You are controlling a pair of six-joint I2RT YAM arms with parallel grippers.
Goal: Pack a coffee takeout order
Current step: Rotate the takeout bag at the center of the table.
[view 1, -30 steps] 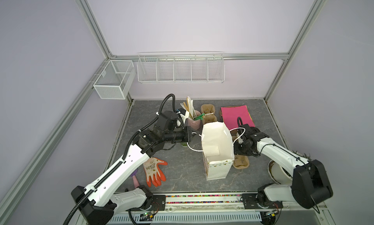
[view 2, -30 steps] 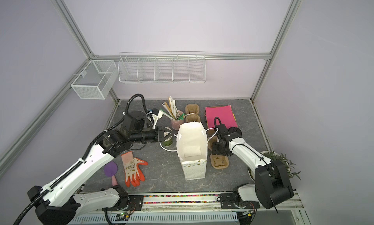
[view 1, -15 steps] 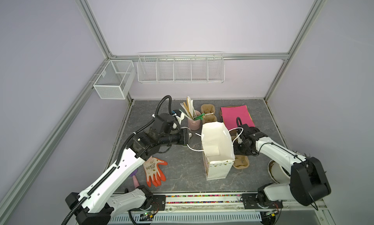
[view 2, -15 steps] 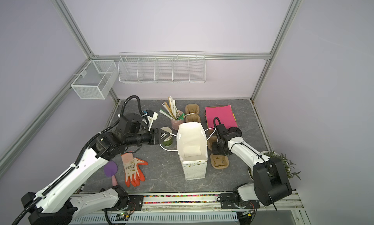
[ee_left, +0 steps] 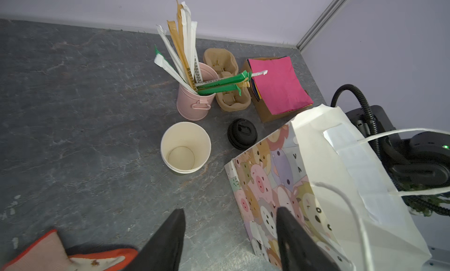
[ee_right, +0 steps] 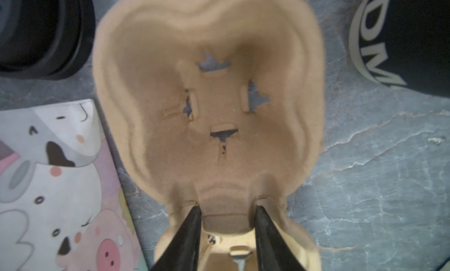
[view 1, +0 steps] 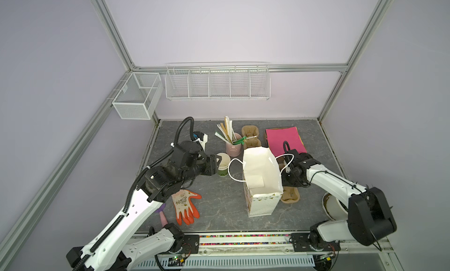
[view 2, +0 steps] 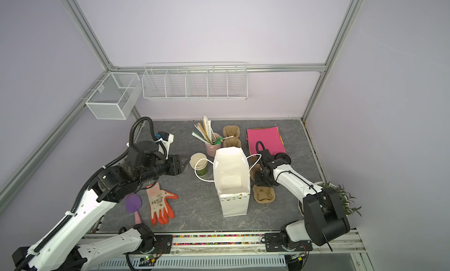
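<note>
The right claw (ee_right: pixel 227 206) stood narrow, one jaw on each side of the middle bridge of the carrier (ee_right: pixel 219 106); whether it pinched yet could not be told. The carrier lay flat on the desk (view 1: pixel 219 208), just beside the bag (view 1: pixel 263 204) on the side toward the desk's right edge. Its long axis ran front to back, in line with the bag's mouth. The coming lift would likely go up and leftward, and the right claw was far the nearer. The bag stood upright and open, with only a white patch showing on its floor. The left claw (ee_left: pixel 231 210) hung wide and empty near the cup (ee_left: pixel 202 145), itself empty. A bucket (ee_left: pixel 192 106) toward the back edge held sticks
</note>
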